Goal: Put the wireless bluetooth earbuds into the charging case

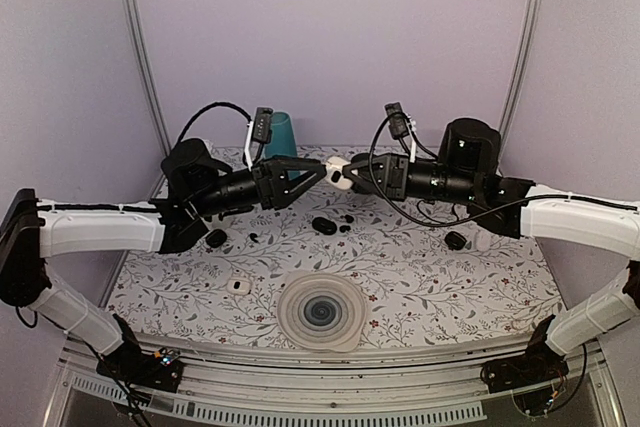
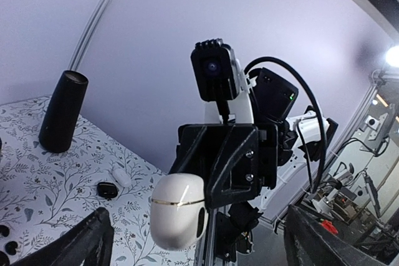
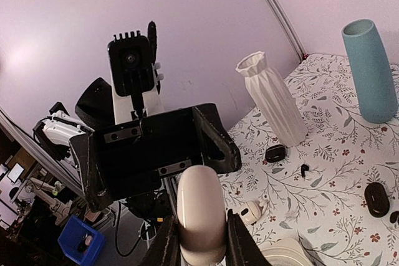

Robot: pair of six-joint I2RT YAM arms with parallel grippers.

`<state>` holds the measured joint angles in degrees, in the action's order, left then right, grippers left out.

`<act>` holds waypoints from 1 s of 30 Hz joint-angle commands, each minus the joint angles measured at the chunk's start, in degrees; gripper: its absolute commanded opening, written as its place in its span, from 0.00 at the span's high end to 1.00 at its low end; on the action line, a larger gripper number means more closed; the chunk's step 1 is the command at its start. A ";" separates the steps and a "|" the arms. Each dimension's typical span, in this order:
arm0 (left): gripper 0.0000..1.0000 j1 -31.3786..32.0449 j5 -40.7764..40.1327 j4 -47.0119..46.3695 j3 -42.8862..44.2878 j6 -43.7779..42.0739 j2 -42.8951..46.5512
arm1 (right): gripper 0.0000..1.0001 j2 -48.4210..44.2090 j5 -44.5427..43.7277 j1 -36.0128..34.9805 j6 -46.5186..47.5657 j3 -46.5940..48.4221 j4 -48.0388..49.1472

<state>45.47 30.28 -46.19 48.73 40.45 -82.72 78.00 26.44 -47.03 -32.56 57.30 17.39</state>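
The flowered table (image 1: 450, 287) carries everything, and both arms reach in from 9 and 3 o'clock to meet above its far middle. A teal vase (image 1: 281, 134) stands at 12 o'clock, its left side hidden by the left arm's camera. A white vase (image 3: 273, 98) and a black vase (image 2: 62, 113) each show only in a wrist view; from above the arms cover them. A ribbed disc (image 1: 320, 312) lies at 6 o'clock.

The left gripper (image 1: 318, 169) stands wide apart, one finger on each side of the white case (image 1: 338, 172) and clear of it. The right gripper (image 3: 202, 241) is clamped on that case, which it holds in the air with its rounded end up. A thin seam runs across the case, which looks closed.

Black oval cases (image 1: 323, 225) lie near the centre, at 9 o'clock and at 3 o'clock. A small white item (image 1: 237, 285) at 8 o'clock is too small to identify.

The earbuds (image 1: 345, 228) appear as two tiny black specks on the cloth just beside the centre oval case. Their shape cannot be made out.
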 commanded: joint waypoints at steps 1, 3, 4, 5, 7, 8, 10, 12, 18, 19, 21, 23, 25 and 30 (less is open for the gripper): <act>0.04 0.14 -3.51 2.51 -1.81 -3.03 3.26 | 0.96 -2.38 -1.55 1.10 -0.97 -1.14 0.81; 0.04 0.07 -5.40 3.62 -2.64 -3.84 4.55 | 0.96 -2.70 -2.05 1.81 -1.02 -1.55 0.40; 0.04 0.10 -6.44 4.29 -3.00 -4.33 5.19 | 0.96 -2.88 -2.46 2.21 -1.08 -1.76 -0.06; 0.04 0.11 -7.35 5.04 -3.29 -4.77 5.90 | 0.96 -2.97 -3.08 2.81 -1.18 -2.04 -0.64; 0.04 0.11 -9.52 6.85 -3.67 -5.74 7.23 | 0.96 -3.31 -4.38 3.99 -1.13 -2.85 -1.81; 0.04 0.14 -10.34 7.76 -3.84 -6.13 7.85 | 0.96 -3.43 -5.06 4.70 -1.06 -3.40 -2.53; 0.04 0.13 -11.49 9.32 -4.11 -7.09 8.97 | 0.96 -3.79 -5.78 6.40 -1.02 -4.84 -3.32; 0.04 0.09 -12.30 10.35 -4.46 -7.89 10.00 | 0.96 -3.93 -6.59 8.22 -1.15 -6.36 -4.03; 0.04 0.09 -13.12 11.89 -5.35 -9.00 11.88 | 0.96 -1.10 -7.21 13.01 -1.44 -10.32 -5.25; 0.04 0.00 -13.21 12.24 -5.35 -9.09 12.02 | 0.96 -0.06 -7.01 13.37 -1.61 -10.85 -5.07; 0.04 0.05 -13.21 12.88 -5.32 -9.52 12.20 | 0.96 2.20 -6.62 14.06 -1.93 -11.04 -4.96; 0.04 0.03 -13.23 13.67 -5.23 -9.70 12.44 | 0.96 4.61 -6.32 14.36 -2.39 -11.26 -4.11; 0.04 0.04 -13.23 14.35 -5.13 -9.83 12.77 | 0.96 7.03 -5.87 14.56 -2.87 -11.21 -3.22; 0.04 -0.12 -14.33 16.34 -5.61 -10.49 14.49 | 0.96 12.57 -5.43 15.00 -3.71 -11.02 -1.65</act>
<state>45.50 17.17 -31.79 44.05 31.46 -70.41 87.39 20.27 -32.58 -35.11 46.41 12.99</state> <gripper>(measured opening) 0.960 0.208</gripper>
